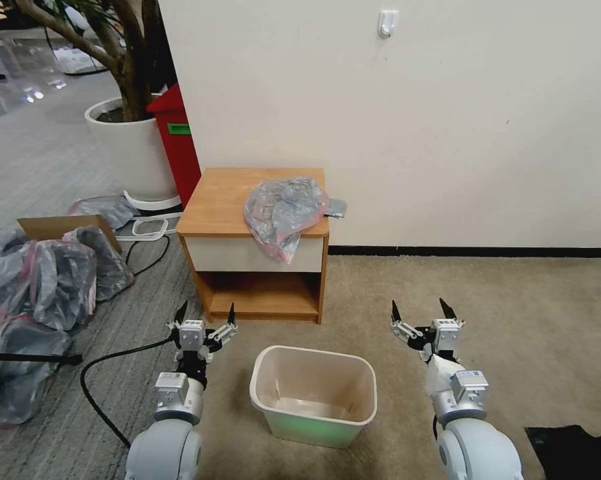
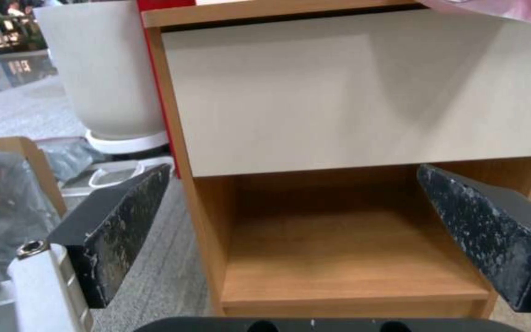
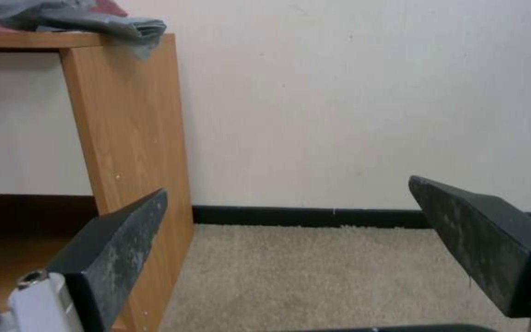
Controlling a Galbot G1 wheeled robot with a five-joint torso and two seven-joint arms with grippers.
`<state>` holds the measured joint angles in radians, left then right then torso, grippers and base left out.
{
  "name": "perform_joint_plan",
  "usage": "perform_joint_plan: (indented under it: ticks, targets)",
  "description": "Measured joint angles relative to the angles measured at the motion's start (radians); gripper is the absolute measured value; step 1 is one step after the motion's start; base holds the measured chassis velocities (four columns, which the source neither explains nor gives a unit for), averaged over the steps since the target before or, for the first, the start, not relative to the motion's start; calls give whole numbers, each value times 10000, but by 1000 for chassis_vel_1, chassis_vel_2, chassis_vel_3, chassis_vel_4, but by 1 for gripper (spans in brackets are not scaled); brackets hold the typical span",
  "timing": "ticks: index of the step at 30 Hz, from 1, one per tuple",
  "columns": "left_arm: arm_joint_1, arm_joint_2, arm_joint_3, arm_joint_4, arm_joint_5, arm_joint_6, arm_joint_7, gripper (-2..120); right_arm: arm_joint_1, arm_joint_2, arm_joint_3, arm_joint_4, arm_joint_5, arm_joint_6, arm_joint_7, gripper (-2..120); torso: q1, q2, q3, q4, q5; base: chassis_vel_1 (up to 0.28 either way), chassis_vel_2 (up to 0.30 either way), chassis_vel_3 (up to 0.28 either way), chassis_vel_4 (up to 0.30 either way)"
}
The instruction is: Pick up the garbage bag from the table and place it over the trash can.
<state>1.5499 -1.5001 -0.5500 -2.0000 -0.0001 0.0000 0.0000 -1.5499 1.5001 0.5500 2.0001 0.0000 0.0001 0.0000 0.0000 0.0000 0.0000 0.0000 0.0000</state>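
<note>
- The garbage bag (image 1: 284, 212) lies crumpled on the right half of the counter (image 1: 220, 200). Part of it spills over the front edge and hangs down the white drawer front.
- Left pincer (image 1: 205, 315): fingers spread apart and empty. It hangs low in front of the counter, level with the open shelf. From it the bag lies ahead, higher up and off to the right.
- Right pincer (image 1: 419, 310): fingers also apart, holding nothing, low over the carpet just past the counter's right side. From it the bag lies ahead, up and to the left.
- Neither arm is plainly closer; the bag sits between the two, above both. I judge the right one slightly better placed, since the bag bunches toward that corner.
- The bag's longer run goes from the back of the counter to the hanging front flap, roughly along the line of reach.
- The trash can (image 1: 314, 393) stands on the carpet between and just behind the two pincers, mouth up and unlined.
- Nothing stands between either pincer and the bag, but the counter's front edge must be cleared by rising first.
- Off to the left of the left pincer lie a heap of grey bags (image 1: 40, 287), a black cable (image 1: 107, 363), a red bin (image 1: 179, 143) and a white planter (image 1: 132, 150), all well apart from the reach.
</note>
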Motion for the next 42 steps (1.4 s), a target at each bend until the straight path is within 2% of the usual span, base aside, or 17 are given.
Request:
perform_joint_plan:
  ticks: [18,22,25,27,30,32,33,35,36,37,42]
  targets:
    - [35,5,-14,-61,-17,5,1,100,-55,7,-2,185,69,-67,25,100,0,-1,0,0,2,0,0,0,0]
    - [397,84,-160,-588,-292,189,-82,100,-312,64,-17,1051,402,-367,224,100,0,0,0,-1,-1,0,0,0,0]
    - [1156,260,-473,-1698,-885,612,-323,100,-711,157,-66,2365,919,-851,513,100,0,0,0,2,-1,0,0,0,0]
    - [1355,304,-552,-1984,-1042,715,-386,100,-799,176,-75,2651,1032,-956,578,100,0,0,0,2,0,0,0,0,0]
    - [2054,463,-833,-2999,-1584,1099,-604,100,-1189,302,-91,3532,1277,-1212,711,100,0,0,-1,2,-3,0,0,0,0]
    - [2464,556,-1005,-3603,-1915,1323,-736,100,-1377,340,-109,3631,1187,-1194,690,100,0,0,-1,0,1,0,0,0,0]
    - [2464,556,-1005,-3603,-1915,1323,-736,100,-1377,340,-109,3631,1187,-1194,690,100,0,0,-1,0,1,0,0,0,0]
    - [3007,679,-1226,-4390,-2329,1619,-907,100,-1516,327,-143,3701,1122,-1161,670,100,0,0,-1,1,1,0,0,0,0]
    - [3007,679,-1226,-4390,-2329,1619,-907,100,-1516,327,-143,3701,1122,-1161,670,100,0,0,-1,1,1,0,0,0,0]
    - [3285,743,-1341,-4788,-2551,1769,-991,100,-1552,316,-144,3709,1105,-1153,665,100,0,1,-1,1,0,0,0,0,0]
    - [3949,892,-1612,-5099,-3065,2135,-1201,100,-1610,314,-131,3713,1075,-1132,660,100,0,0,-1,1,-1,0,0,0,0]
